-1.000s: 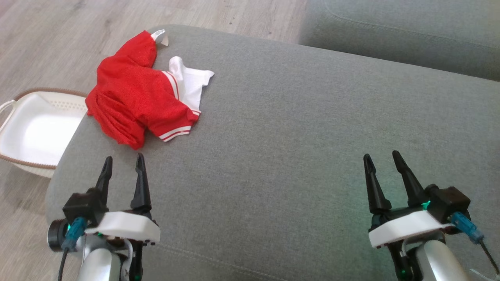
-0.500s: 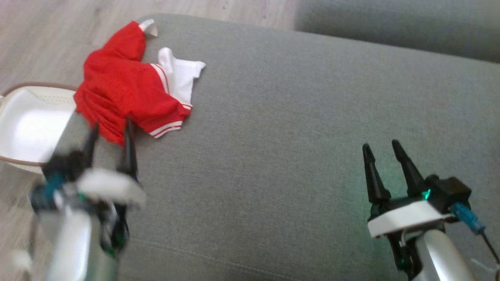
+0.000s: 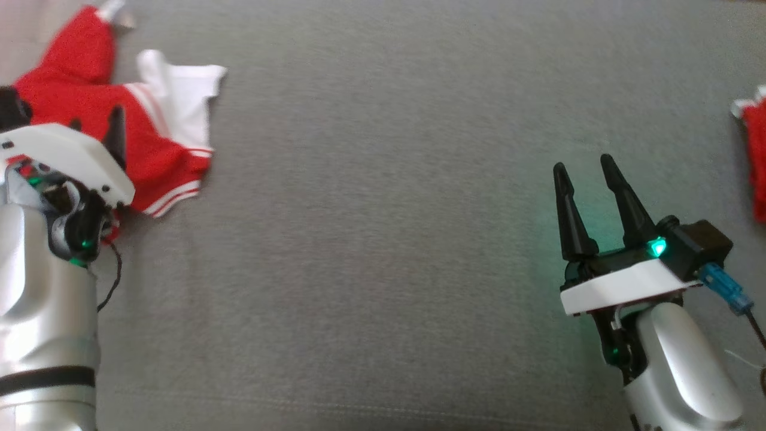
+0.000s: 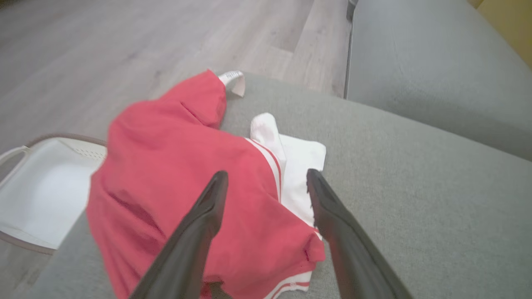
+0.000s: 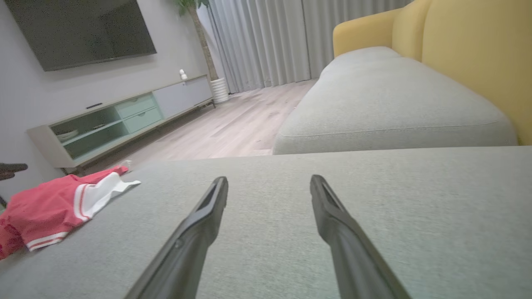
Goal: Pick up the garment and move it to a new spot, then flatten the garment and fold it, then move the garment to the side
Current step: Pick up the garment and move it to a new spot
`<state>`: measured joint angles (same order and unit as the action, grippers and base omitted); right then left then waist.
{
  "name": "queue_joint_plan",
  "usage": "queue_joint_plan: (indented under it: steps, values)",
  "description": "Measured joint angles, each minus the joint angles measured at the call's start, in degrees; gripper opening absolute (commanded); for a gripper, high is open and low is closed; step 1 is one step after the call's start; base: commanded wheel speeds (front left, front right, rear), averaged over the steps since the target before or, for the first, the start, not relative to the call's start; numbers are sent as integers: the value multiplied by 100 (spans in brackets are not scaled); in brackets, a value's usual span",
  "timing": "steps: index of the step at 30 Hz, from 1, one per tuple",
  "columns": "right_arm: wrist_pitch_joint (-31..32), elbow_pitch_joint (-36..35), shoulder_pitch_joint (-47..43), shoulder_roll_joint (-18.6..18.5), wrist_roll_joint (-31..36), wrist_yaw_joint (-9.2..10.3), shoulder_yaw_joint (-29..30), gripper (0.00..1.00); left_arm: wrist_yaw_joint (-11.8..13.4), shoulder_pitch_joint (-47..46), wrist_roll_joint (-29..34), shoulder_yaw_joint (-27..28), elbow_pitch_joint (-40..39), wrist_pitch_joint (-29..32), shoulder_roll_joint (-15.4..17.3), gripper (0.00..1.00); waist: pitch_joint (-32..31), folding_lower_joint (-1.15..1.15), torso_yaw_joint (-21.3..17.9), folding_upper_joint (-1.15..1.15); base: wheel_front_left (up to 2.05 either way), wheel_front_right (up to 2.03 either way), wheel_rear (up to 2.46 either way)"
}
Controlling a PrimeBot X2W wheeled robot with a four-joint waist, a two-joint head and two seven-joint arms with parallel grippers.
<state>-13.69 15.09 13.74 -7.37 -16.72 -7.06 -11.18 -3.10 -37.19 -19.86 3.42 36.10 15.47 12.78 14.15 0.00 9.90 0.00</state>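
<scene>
**Inspector:** Surface and room first, the biggest things to begin with.

**Assistant:** A living room with a pale wood floor (image 4: pixel 124 50). In the right wrist view, grey curtains (image 5: pixel 270 37) hang at top centre and a dark television (image 5: pixel 83 29) is on the wall at upper left. A long low cabinet (image 5: pixel 124 120) stands beneath it. The work surface is a grey fabric sofa cushion (image 3: pixel 383 239). A second grey cushion (image 5: pixel 390 104) lies beyond it, against a yellow backrest (image 5: pixel 469 50).

**Inspector:** The garment?

**Assistant:** The garment (image 3: pixel 72 108), red with white panels and striped trim, lies crumpled on the cushion in the upper left of the head view. A white basket (image 4: pixel 37 187) sits on the floor just beside that end of the cushion.

**Inspector:** Grippers?

**Assistant:** The left gripper (image 4: pixel 267 174) is over the red cloth with its jaws spread and nothing between them. I cannot tell whether it touches the cloth. The right gripper (image 3: pixel 583 163) is at lower right above bare cushion, well apart from the garment, with its jaws also released and empty.

**Inspector:** Any writing?

**Assistant:** There is a small white tab (image 4: pixel 233 79) at the garment's top end. Any print on it is too blurred to read.

**Inspector:** Counts.

**Assistant:** Two cushions, two grippers, and one each of basket, television and cabinet. There is one garment, plus one scrap of red cloth (image 3: pixel 755 161) with a white edge, cut off at the right edge of the head view.
</scene>
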Motion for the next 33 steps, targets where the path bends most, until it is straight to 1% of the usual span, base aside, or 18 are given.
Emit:
queue_joint_plan:
  steps: [3,5,8,12,14,15,16,17,18,22,27,30,31,33]
  values:
    - [-2,10,46,-25,-5,0,2,100,-73,-135,-107,32,610,255,40,100,162,0,-225,0,0,0,0]
    - [-10,25,87,-55,-54,0,1,100,-188,-192,-189,8,991,423,38,100,274,0,-346,0,0,0,0]
    - [-45,67,210,-63,-97,0,-30,100,-260,-204,-249,-79,1477,599,48,100,421,0,-494,0,0,0,0]
    - [-51,99,360,-64,-137,0,-107,100,-377,-450,-345,-121,1804,732,199,100,553,0,-640,0,0,0,0]
    - [-51,132,364,-65,-145,0,-107,100,-388,-547,-367,-153,1928,764,250,100,587,0,-684,0,0,0,0]
    - [-51,159,363,-67,-147,0,-104,100,-399,-570,-411,-171,1973,762,274,90,591,0,-695,0,0,0,0]
    - [-51,189,363,-71,-168,0,-100,100,-400,-578,-450,-188,1996,757,287,61,585,0,-696,0,0,0,0]
    - [-51,204,363,-73,-193,0,-100,100,-401,-581,-474,-222,2026,720,294,24,575,0,-693,0,0,0,0]
    - [-52,216,363,-73,-203,0,-99,100,-403,-581,-495,-258,2074,656,305,0,560,0,-688,0,0,0,0]
    - [-52,255,363,-71,-203,0,-85,100,-403,-590,-579,-380,2184,523,305,0,475,0,-653,0,0,0,0]
    - [-67,325,354,-66,-203,0,-85,100,-402,-559,-720,-771,2170,397,312,0,300,0,-608,0,0,0,0]
    - [-67,358,344,-57,-203,0,-83,100,-403,-526,-805,-1038,2009,290,355,0,155,0,-594,0,0,0,0]
    - [-67,358,344,-57,-203,0,-83,100,-403,-526,-805,-1038,2009,290,355,0,155,0,-594,0,0,0,0]
    - [-68,389,314,-41,-203,0,-82,100,-403,-533,-818,-1250,1752,245,445,0,34,0,-591,0,0,0,0]
